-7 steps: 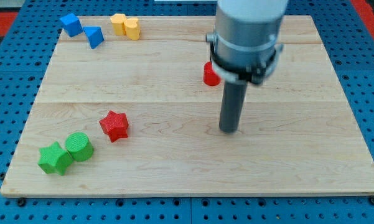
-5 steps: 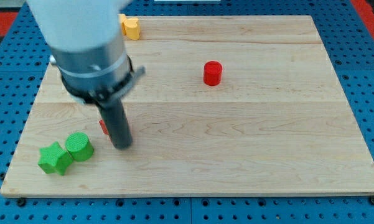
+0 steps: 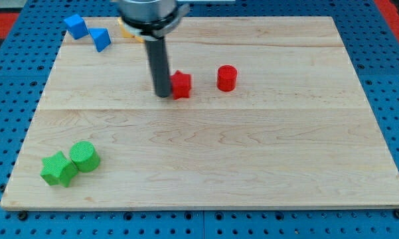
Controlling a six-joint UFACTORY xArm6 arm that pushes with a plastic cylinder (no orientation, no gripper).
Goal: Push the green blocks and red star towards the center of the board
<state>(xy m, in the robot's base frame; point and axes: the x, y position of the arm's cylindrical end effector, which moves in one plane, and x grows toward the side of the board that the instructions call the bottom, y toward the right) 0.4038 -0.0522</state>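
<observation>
The red star (image 3: 180, 84) sits near the board's middle, a little above centre, left of a red cylinder (image 3: 226, 78). My tip (image 3: 162, 93) touches the star's left side. Two green blocks sit together at the bottom left: a green star-shaped block (image 3: 58, 168) and a green cylinder (image 3: 84, 157) touching it on its upper right. Both green blocks are far from my tip.
Two blue blocks (image 3: 75, 26) (image 3: 100, 39) lie at the top left corner. A yellow block (image 3: 125, 30) is partly hidden behind the rod at the top. The wooden board (image 3: 265, 166) lies on a blue pegboard.
The rod swept from the board's right to the lower left by the red star, then up and right. The red star moved with it from lower left to near the red cylinder.
</observation>
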